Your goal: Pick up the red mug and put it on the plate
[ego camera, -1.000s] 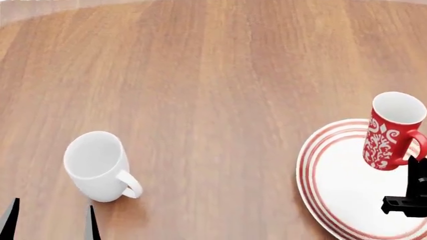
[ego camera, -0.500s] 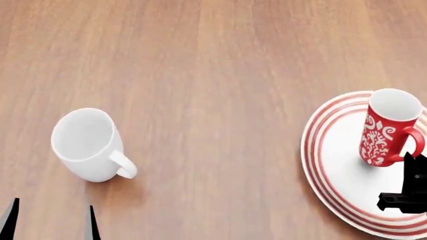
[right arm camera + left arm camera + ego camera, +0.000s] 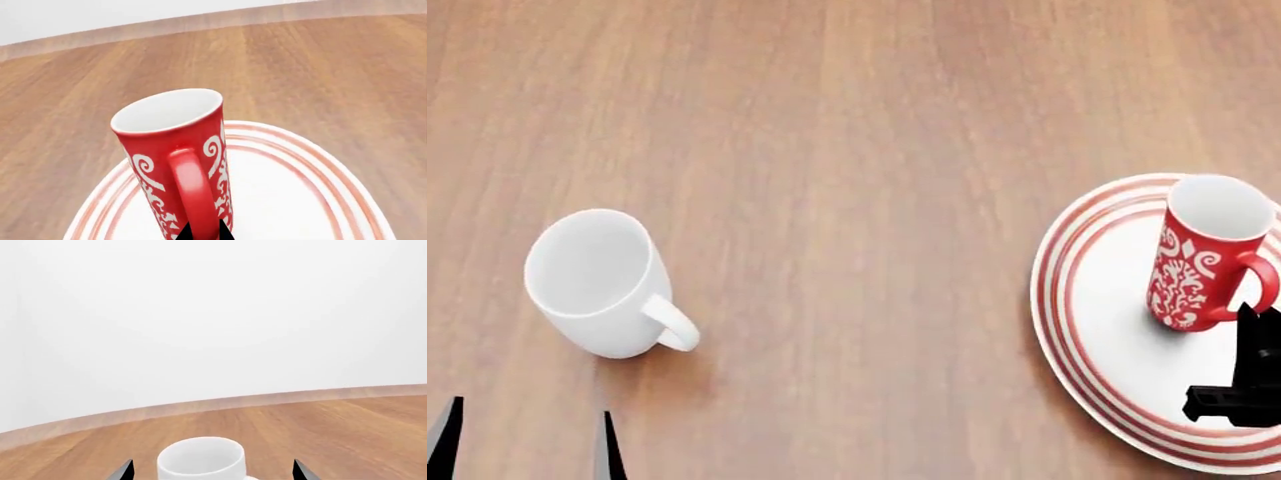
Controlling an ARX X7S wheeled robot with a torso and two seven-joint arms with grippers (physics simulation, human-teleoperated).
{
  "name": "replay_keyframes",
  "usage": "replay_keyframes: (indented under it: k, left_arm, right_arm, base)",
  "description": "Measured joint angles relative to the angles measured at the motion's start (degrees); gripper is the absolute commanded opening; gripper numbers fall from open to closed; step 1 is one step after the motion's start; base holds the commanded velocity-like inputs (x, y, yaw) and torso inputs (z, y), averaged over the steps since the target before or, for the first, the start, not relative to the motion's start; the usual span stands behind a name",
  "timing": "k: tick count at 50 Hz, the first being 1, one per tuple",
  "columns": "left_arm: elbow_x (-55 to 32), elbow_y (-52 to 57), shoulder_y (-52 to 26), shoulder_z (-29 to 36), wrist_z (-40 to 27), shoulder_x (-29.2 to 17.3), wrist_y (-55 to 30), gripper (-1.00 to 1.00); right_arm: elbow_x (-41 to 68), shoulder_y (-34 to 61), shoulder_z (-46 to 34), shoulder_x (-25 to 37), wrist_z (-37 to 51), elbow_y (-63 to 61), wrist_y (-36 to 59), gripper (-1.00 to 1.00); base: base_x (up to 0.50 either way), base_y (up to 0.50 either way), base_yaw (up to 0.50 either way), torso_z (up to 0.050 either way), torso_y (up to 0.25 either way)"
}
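The red mug is being held over the plate, its base above the white centre inside the red rings, toward the far side of the plate in the head view. Its loop handle is pointing back toward the right pincer, whose two dark fingertips are showing close together on either side of the handle's lower part in the right wrist view; they are lying against it, so the right pincer is appearing to be pinching the handle, though the contact itself is falling at the edge of the picture. In the head view the dark body of that arm is sitting over the near right part of the plate, just beside the mug. The plate is resting on the wooden counter at the robot's right. Well apart, at the left, a plain white mug is standing on the counter, in front of the left pincer, whose fingertips are spread wide and holding nothing.
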Motion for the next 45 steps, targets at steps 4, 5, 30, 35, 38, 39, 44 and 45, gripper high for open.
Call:
replay_keyframes:
  k: [4, 5, 30, 35, 38, 39, 44, 45]
  left_arm:
    - [0.01, -0.07, -0.05, 0.08, 0.0, -0.03, 0.13, 1.0]
    - [0.01, -0.09, -0.06, 0.1, 0.0, -0.04, 0.16, 1.0]
    - [-0.11, -0.29, -0.25, 0.54, -0.07, -0.22, 0.53, 1.0]
    - [-0.16, -0.3, -0.28, 0.64, -0.05, -0.27, 0.56, 1.0]
    - [-0.19, -0.3, -0.3, 0.71, -0.04, -0.3, 0.56, 1.0]
    - [-0.2, -0.3, -0.31, 0.73, -0.03, -0.31, 0.57, 1.0]
    - [-0.24, -0.3, -0.34, 0.83, -0.02, -0.36, 0.57, 1.0]
    - [-0.23, -0.31, -0.34, 0.84, -0.03, -0.37, 0.58, 1.0]
  right_arm:
    - [0.03, -0.25, 0.04, -0.02, -0.21, 0.08, -0.22, -1.0]
    - [0.03, -0.33, 0.03, -0.02, -0.29, 0.1, -0.28, -1.0]
    - [-1.05, -0.71, -0.43, -0.82, -2.4, 3.15, -3.02, 1.0]
    - [-1.19, -0.87, -0.34, -0.95, -2.61, 3.63, -3.48, 1.0]
    - [-1.2, -0.95, -0.23, -1.03, -2.77, 3.94, -3.75, 1.0]
    - [-1.19, -0.97, -0.17, -1.05, -2.83, 4.05, -3.86, 1.0]
    - [-1.17, -1.11, 0.12, -1.17, -3.15, 4.66, -4.43, 1.0]
    - [-1.17, -1.13, 0.18, -1.18, -3.21, 4.79, -4.53, 1.0]
  base:
    - [0.0, 0.0, 0.0, 0.0, 0.0]
    - [0.0, 0.0, 0.0, 0.0, 0.0]
    - [0.0, 0.0, 0.0, 0.0, 0.0]
    - [0.0, 0.0, 0.0, 0.0, 0.0]
    - [0.0, 0.0, 0.0, 0.0, 0.0]
    - [0.0, 0.0, 0.0, 0.0, 0.0]
    - [0.0, 0.0, 0.0, 0.0, 0.0]
    - [0.0, 0.0, 0.0, 0.0, 0.0]
